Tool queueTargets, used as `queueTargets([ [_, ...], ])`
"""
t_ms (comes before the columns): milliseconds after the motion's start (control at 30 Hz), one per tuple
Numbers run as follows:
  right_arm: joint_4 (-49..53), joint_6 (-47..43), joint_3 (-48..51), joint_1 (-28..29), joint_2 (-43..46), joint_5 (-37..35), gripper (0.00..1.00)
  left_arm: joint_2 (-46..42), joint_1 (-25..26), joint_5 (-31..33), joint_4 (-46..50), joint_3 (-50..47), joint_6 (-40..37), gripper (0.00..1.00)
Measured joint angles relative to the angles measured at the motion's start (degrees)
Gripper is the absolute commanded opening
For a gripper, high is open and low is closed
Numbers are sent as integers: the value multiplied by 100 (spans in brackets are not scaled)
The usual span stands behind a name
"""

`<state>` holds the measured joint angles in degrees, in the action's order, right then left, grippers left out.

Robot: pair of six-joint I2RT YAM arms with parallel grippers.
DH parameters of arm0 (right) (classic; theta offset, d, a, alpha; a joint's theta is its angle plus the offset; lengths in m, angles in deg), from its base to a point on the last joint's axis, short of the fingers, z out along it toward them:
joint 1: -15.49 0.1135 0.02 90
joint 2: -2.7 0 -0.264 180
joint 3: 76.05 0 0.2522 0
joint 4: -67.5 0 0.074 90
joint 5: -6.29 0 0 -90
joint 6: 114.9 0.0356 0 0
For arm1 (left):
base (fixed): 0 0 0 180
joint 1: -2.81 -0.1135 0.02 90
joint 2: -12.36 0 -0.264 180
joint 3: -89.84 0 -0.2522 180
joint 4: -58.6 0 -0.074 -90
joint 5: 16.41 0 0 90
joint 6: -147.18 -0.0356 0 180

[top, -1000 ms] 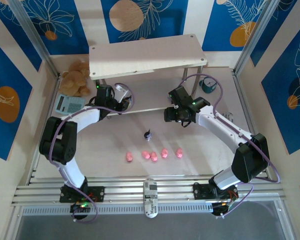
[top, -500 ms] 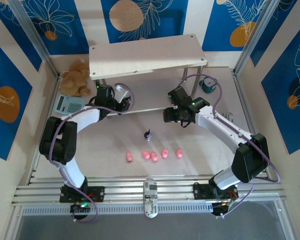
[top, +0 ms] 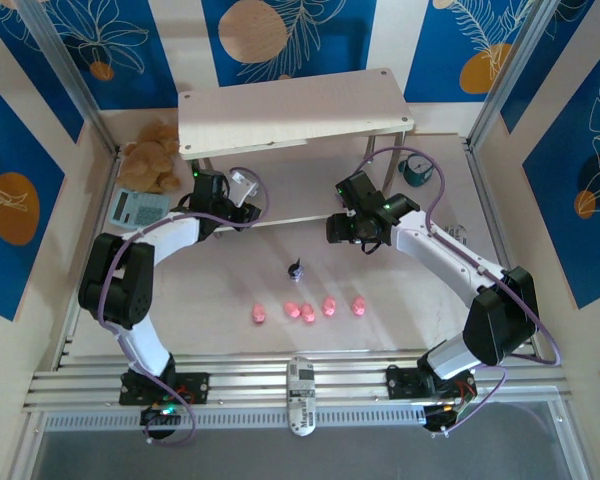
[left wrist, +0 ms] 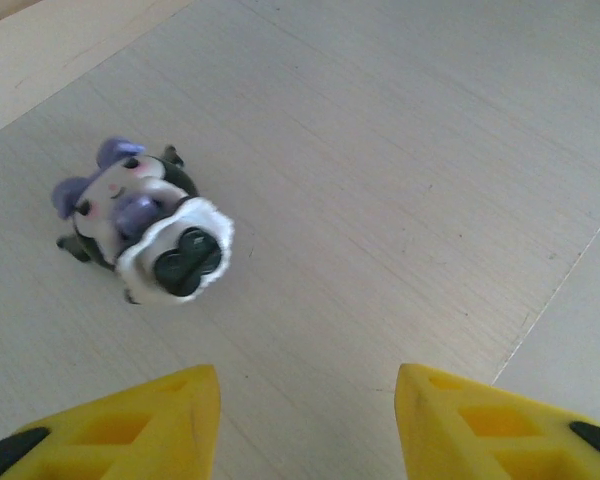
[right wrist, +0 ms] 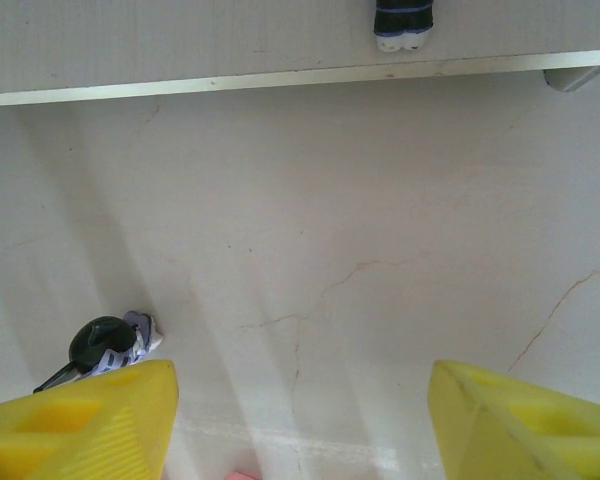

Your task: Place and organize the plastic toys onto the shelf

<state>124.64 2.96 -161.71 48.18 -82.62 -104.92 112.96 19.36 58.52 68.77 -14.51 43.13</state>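
Found a dark figurine (left wrist: 145,230) tipped on the shelf (left wrist: 380,150), clear of the left fingers (left wrist: 130,430), parted and empty. Saw right fingers (right wrist: 90,420) wide, empty, near a second figurine (right wrist: 105,345) on the tabletop (right wrist: 330,250). Judged both light, hard, slick: best pinched across the body.

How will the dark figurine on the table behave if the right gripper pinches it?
Likely rigid and light: the dark figurine looks like tiny moulded plastic beside the right gripper. Its rounded, glossy head may slip or roll when squeezed.

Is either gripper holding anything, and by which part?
Nothing is held. Left gripper is open, the dark figurine lying free on the shelf ahead of it; right gripper is open too.
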Motion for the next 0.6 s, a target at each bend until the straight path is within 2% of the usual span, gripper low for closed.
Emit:
queueTargets([
  [233, 0, 20, 0, 0, 0, 0, 68, -24, -9, 66, -66, -13, 195, 48],
  [600, -4, 39, 0, 37, 0, 2, 68, -214, 13, 688, 9, 289, 1436, 51],
])
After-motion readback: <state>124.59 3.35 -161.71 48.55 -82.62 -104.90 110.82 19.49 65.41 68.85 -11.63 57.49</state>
